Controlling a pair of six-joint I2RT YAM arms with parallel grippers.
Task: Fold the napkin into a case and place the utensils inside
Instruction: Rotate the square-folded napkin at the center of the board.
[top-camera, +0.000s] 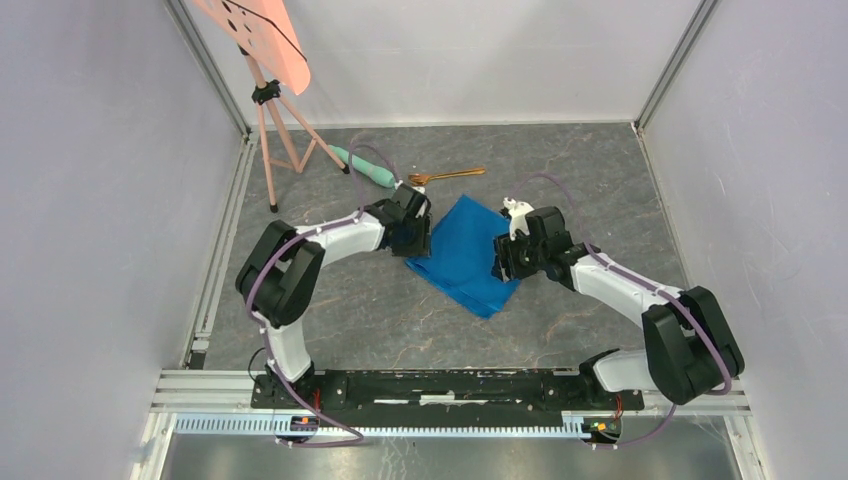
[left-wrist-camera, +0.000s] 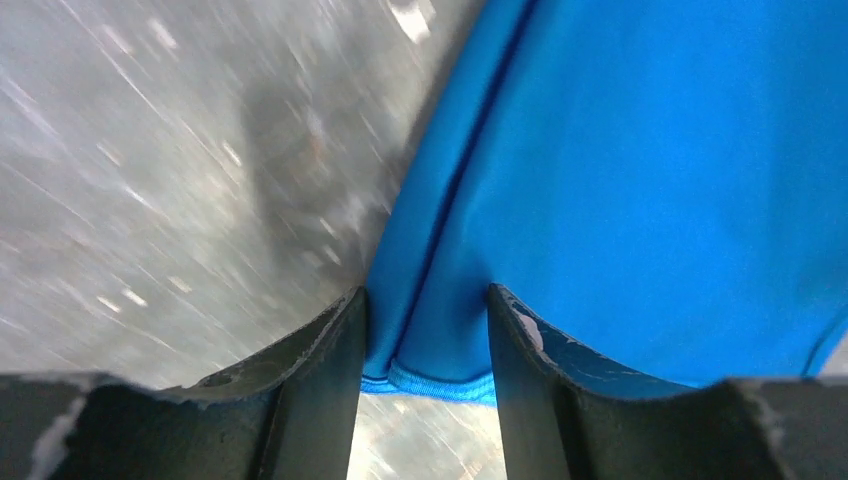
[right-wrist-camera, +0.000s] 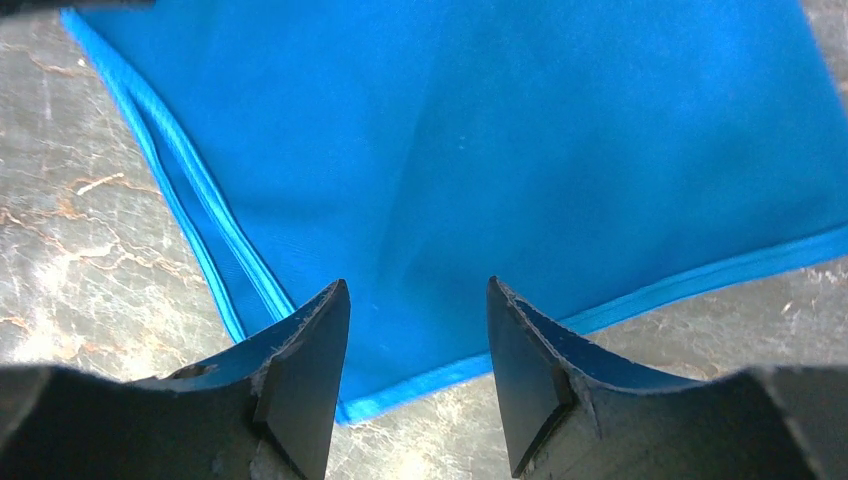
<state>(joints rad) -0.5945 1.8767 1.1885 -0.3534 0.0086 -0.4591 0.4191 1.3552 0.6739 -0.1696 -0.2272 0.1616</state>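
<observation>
The napkin (top-camera: 458, 258) lies folded in layers on the worktop (top-camera: 380, 320), between the two arms and about mid-depth. It sits as a diamond: one corner points to the far wall and the opposite one toward the arm bases. Its slightly longer run goes between those two corners, leaning a little to the right as it comes near. In the right wrist view, doubled hems run along one side, so at least two layers are stacked there. The left end effector (left-wrist-camera: 427, 300) is at the napkin's left corner, its jaws partway apart with a hemmed edge and a raised crease between them. That view is smeared, and no firm pinch shows. The right end effector (right-wrist-camera: 418, 290) is over the right edge, jaws also partway apart, holding nothing, with the cloth flat beneath and its hem just behind the tips. Past the far corner lie the utensils (top-camera: 447, 176), long axis left to right and apart from the cloth, with a mint-green cylinder (top-camera: 365, 167) just to their left. Further left stands a pink tripod (top-camera: 278, 135).
</observation>
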